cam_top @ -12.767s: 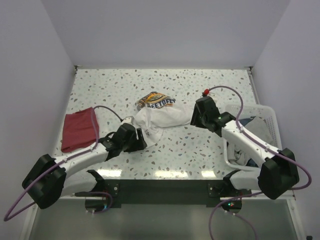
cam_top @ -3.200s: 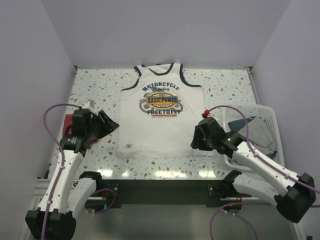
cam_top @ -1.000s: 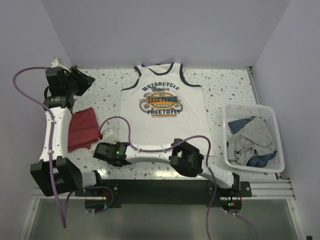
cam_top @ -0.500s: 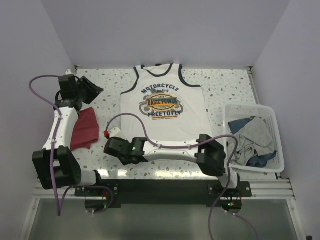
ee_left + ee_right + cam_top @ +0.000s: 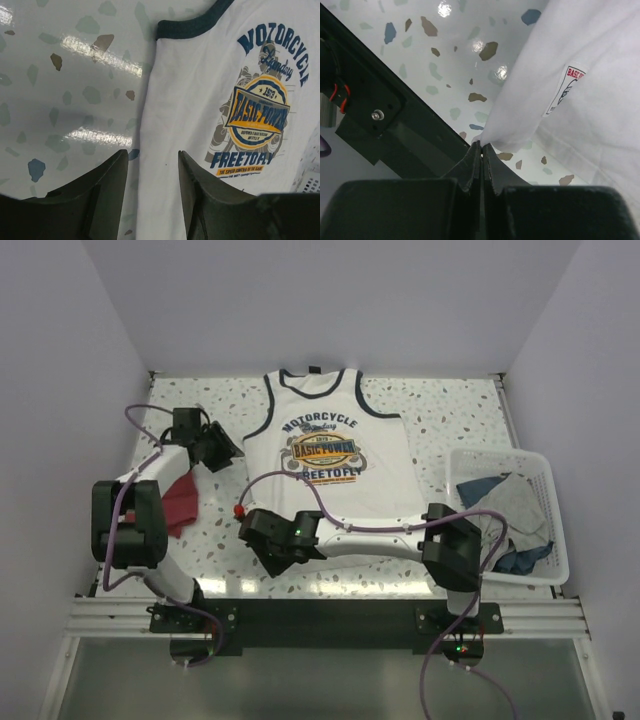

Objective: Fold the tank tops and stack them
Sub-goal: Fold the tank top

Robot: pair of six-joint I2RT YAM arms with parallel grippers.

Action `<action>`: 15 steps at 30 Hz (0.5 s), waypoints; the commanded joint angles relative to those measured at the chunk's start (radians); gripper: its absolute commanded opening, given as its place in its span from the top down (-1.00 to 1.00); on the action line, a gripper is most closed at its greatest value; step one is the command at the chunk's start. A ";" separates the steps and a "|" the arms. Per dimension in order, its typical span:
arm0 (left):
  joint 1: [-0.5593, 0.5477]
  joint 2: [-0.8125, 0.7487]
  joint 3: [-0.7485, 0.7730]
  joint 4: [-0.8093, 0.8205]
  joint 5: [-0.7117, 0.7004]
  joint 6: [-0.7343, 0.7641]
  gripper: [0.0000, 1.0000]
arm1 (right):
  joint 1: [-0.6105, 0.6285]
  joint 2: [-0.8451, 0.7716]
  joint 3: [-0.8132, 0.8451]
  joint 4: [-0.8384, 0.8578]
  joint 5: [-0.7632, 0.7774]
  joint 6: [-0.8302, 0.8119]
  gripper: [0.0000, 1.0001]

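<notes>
The white tank top (image 5: 325, 455), navy-trimmed with a "MOTORCYCLE" graphic, lies spread flat in the middle of the table. My right gripper (image 5: 272, 562) reaches across to the top's near-left corner. In the right wrist view it (image 5: 481, 146) is shut on that hem corner of the white tank top (image 5: 580, 100), which is lifted slightly off the table. My left gripper (image 5: 228, 453) stands open over the top's left side. One of its fingers (image 5: 107, 175) is above the bare table, the other above the white tank top (image 5: 200, 100). The dark red tank top (image 5: 180, 502) lies at the left.
A white lattice basket (image 5: 500, 453) with grey and blue cloth stands at the right; its corner (image 5: 312, 175) shows in the left wrist view. The black front rail (image 5: 395, 130) runs just beside the right gripper. The table is speckled terrazzo, with walls on three sides.
The right gripper has shut on the white top's near-left hem corner and moved a little right. The left arm swung in from the far-left back corner to the top's left edge.
</notes>
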 commanded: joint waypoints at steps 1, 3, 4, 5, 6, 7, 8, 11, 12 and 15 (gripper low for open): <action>-0.006 0.049 0.015 0.063 -0.030 0.023 0.00 | -0.018 -0.081 -0.030 0.057 -0.068 0.029 1.00; -0.011 0.082 0.027 0.072 -0.039 0.018 0.01 | -0.023 -0.087 -0.041 0.065 -0.074 0.035 1.00; -0.012 0.114 0.038 0.078 -0.038 0.017 0.01 | -0.023 -0.087 -0.042 0.066 -0.074 0.039 1.00; -0.014 0.131 0.044 0.089 -0.027 0.017 0.02 | -0.023 -0.091 -0.041 0.068 -0.071 0.040 1.00; -0.015 0.149 0.053 0.094 -0.027 0.017 0.02 | -0.024 -0.091 -0.042 0.066 -0.071 0.040 1.00; -0.017 0.181 0.074 0.094 -0.032 0.020 0.02 | -0.024 -0.094 -0.044 0.063 -0.071 0.042 1.00; -0.017 0.197 0.084 0.097 -0.038 0.025 0.02 | -0.029 -0.096 -0.045 0.065 -0.068 0.042 1.00; -0.017 0.250 0.101 0.135 -0.014 0.017 0.03 | -0.036 -0.107 -0.056 0.065 -0.066 0.043 1.00; -0.017 0.261 0.101 0.161 -0.010 0.011 0.03 | -0.040 -0.110 -0.058 0.062 -0.066 0.043 1.00; -0.017 0.319 0.122 0.170 -0.004 -0.003 0.04 | -0.046 -0.114 -0.062 0.060 -0.071 0.045 1.00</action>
